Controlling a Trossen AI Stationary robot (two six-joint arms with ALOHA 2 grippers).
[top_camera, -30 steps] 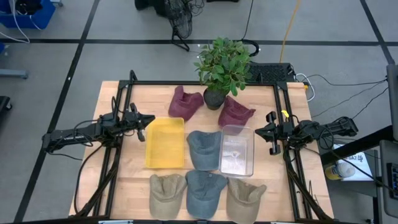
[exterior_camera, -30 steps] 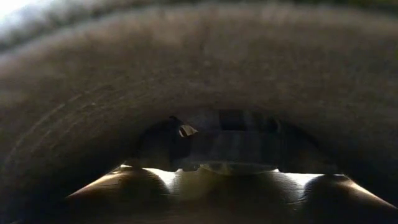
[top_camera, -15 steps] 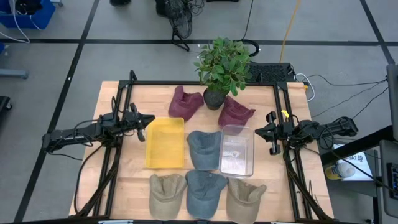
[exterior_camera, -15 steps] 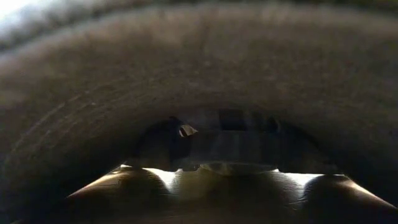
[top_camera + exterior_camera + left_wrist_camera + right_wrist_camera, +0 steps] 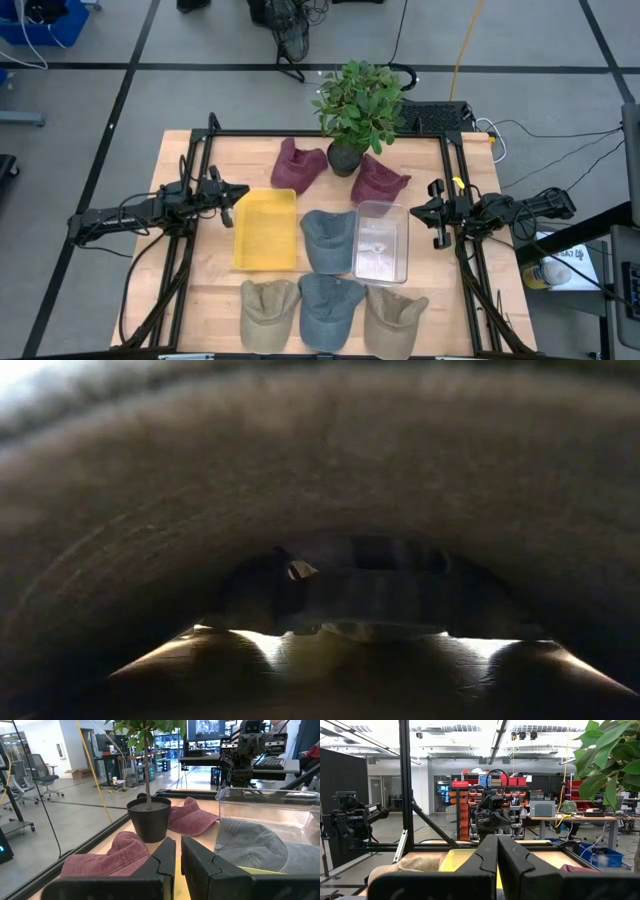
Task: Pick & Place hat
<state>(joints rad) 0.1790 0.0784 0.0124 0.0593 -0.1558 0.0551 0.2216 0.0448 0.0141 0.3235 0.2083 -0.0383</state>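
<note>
The high view shows several hats lying flat on the table. Two maroon hats point(image 5: 297, 165) point(image 5: 378, 181) flank a plant pot, a grey hat point(image 5: 323, 240) lies mid-table, and a tan hat point(image 5: 269, 312), a grey hat point(image 5: 330, 308) and a tan hat point(image 5: 394, 320) line the near edge. My left gripper point(image 5: 240, 192) hovers shut at the left edge of a yellow tray point(image 5: 265, 229), touching nothing. My right gripper point(image 5: 436, 214) waits shut, right of a clear container point(image 5: 381, 241). In the left wrist view my left gripper point(image 5: 178, 855) faces a maroon hat point(image 5: 107, 857).
A potted plant point(image 5: 357, 110) stands at the far edge between the maroon hats. A black frame point(image 5: 300, 133) borders the table. The low view is almost wholly blocked by a hat point(image 5: 320, 460) close to the camera. Bare wood shows at the table's far left and right corners.
</note>
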